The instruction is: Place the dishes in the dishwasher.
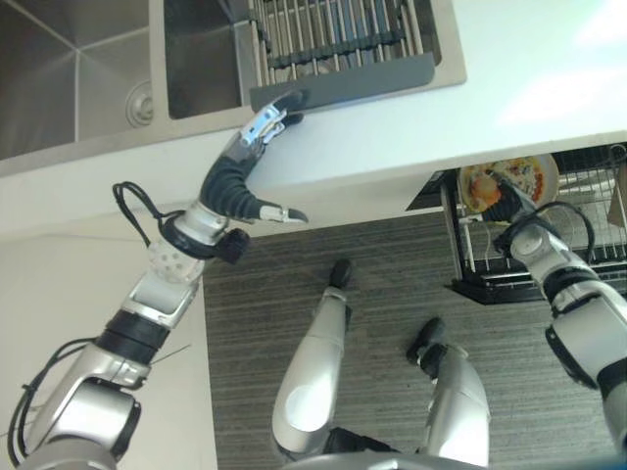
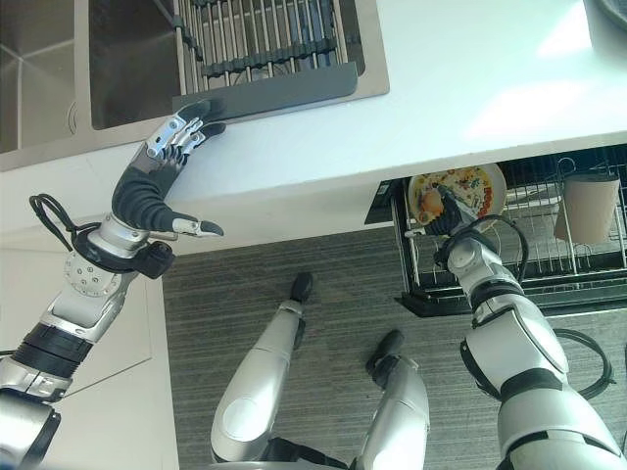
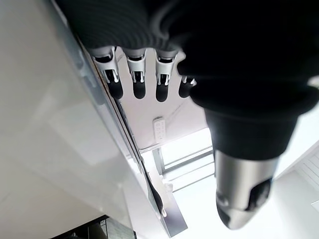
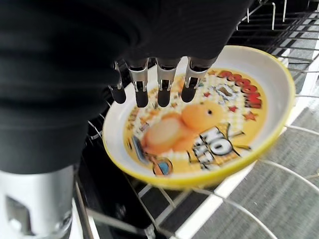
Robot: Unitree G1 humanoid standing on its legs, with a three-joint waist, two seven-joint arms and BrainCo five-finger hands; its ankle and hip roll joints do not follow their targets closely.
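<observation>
One plate (image 4: 209, 127), yellow-rimmed with a cartoon print, is what you have at the dishwasher: it stands tilted on edge in the wire dishwasher rack (image 2: 549, 264), which is pulled out from under the front edge of the bench (image 2: 470, 88), towards its right end. Your right robot hand (image 2: 449, 211) is at the plate's lower left rim. In the right wrist view its fingers (image 4: 164, 84) reach straight over the plate's rim and lie against the printed face, uncurled, so the hand reads as open with straight fingers touching the plate; the thumb's contact cannot be made out. A pale cup (image 2: 588, 208) stands in the same rack, further right and apart from the plate.

Your left robot hand (image 1: 240, 176) is up over the bench near its far left part. Its fingers (image 1: 269, 119) are stretched out straight, the dark tips hovering above the front lip of the dark grey draining tray (image 1: 343, 86) that sits at the rim of the sink (image 1: 88, 78). The thumb (image 1: 279, 212) sticks out sideways over the bench's front edge, and the hand holds nothing. A wire dish rack (image 1: 333, 34) rests on the tray behind that lip.
</observation>
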